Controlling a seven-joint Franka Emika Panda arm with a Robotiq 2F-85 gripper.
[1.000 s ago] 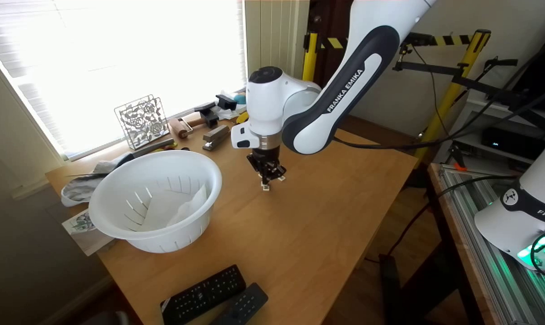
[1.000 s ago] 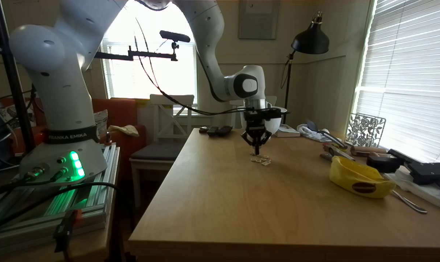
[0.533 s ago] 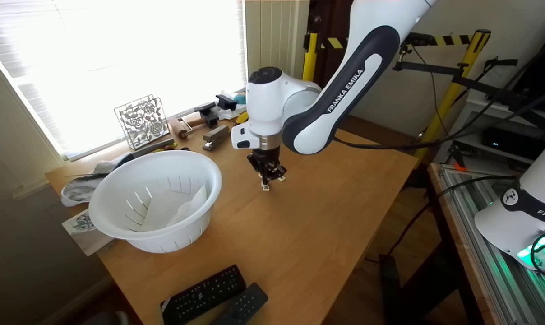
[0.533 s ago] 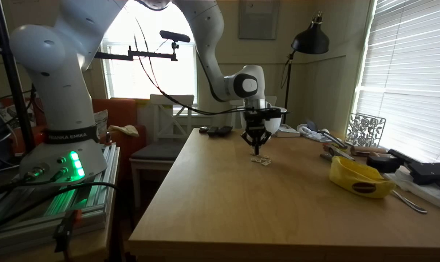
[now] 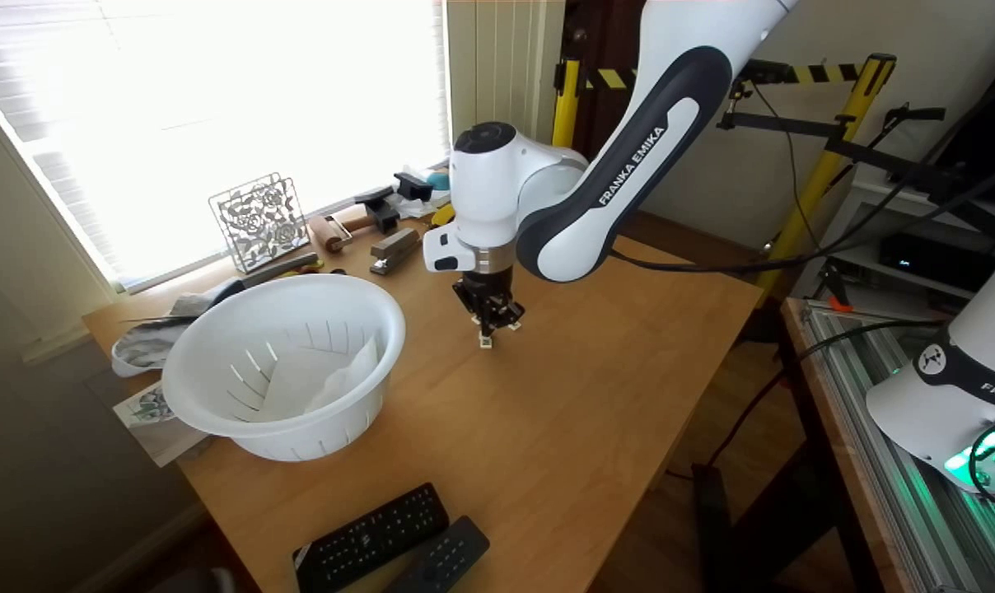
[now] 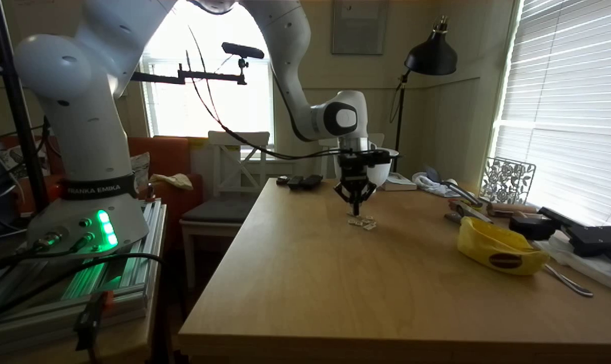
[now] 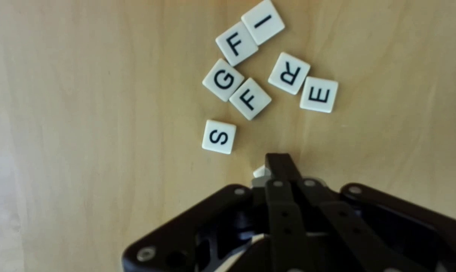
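White letter tiles [image 7: 249, 99] on wooden table [image 5: 580, 412]; gripper [image 7: 282, 158] clenched.
Seven tiles face up, I, F, G, F, R, E and S, just beyond the gripper in the wrist view; another white piece [image 7: 261, 172] mostly hidden by its fingers [image 7: 282, 207], contact unclear. Jaws together. In an exterior view: white basin [image 5: 324, 432] left of the gripper, two black remotes [image 5: 374, 535] near, stapler [image 5: 395, 249] far left.

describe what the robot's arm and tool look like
The arm is white with rounded joints; one black-trimmed link reads FRANKA EMIKA. Its base has a black band and glowing green lights. Under a metallic ring, the tool is black with narrow, bolted fingers. Dark cables run alongside.
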